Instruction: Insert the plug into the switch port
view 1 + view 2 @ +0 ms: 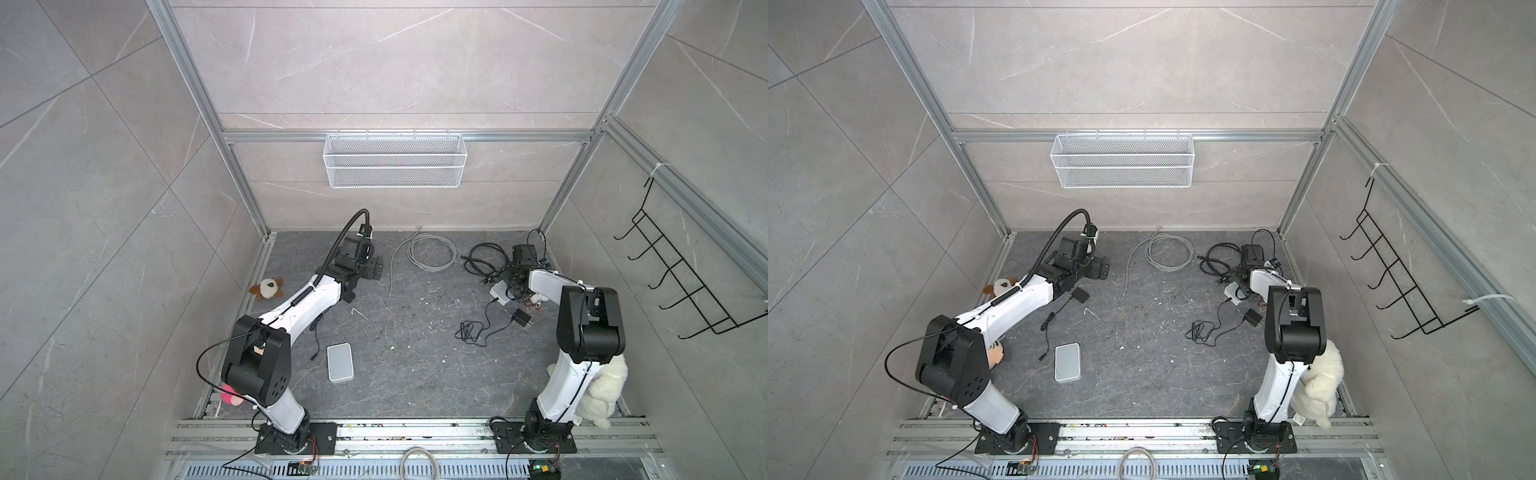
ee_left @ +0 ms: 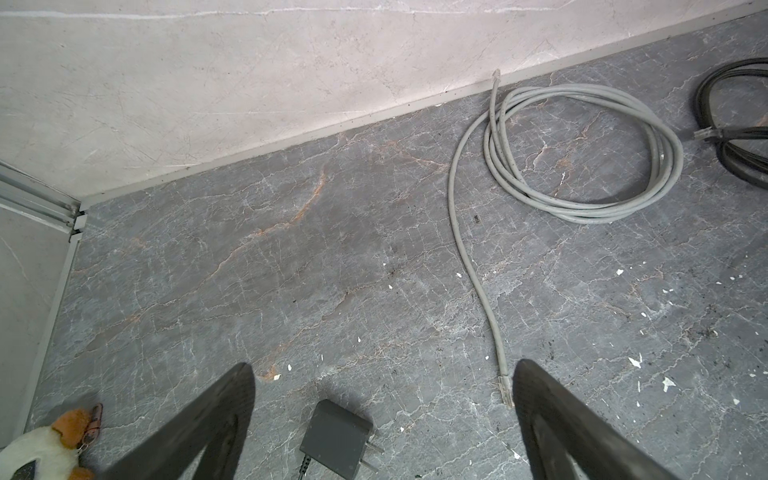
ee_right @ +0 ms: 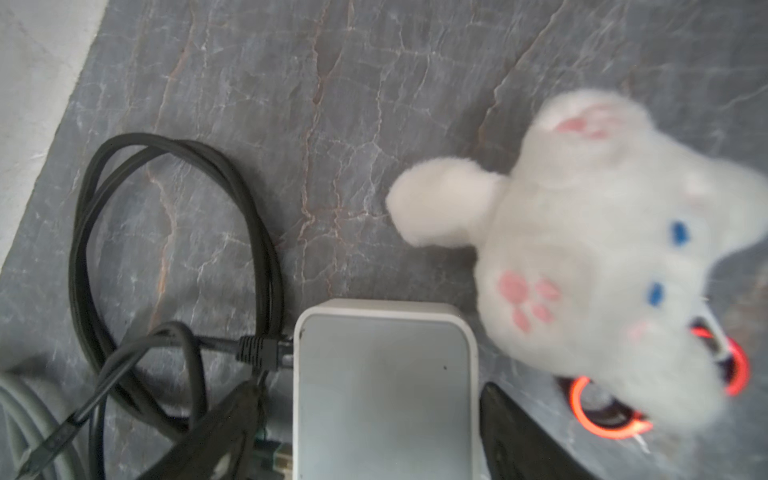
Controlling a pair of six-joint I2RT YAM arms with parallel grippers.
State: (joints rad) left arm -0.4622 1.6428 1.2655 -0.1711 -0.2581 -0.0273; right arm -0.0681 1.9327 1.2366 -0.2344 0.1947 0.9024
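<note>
We note: R gripper (image 3: 370, 399) jaws spread, straddling white switch (image 3: 382, 345), gap visible on plug side, no grip. Black plug (image 3: 259, 352) sits in switch side port. L gripper (image 2: 384, 368) jaws wide, empty, nr grey cable (image 2: 582, 145) end.

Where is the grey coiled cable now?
In both top views, the grey coiled cable lies mid-floor by the back wall, between the left arm and the right arm.

Plush cat (image 3: 582, 249) blurred, switch (image 3: 382, 395) edge-cropped
</note>
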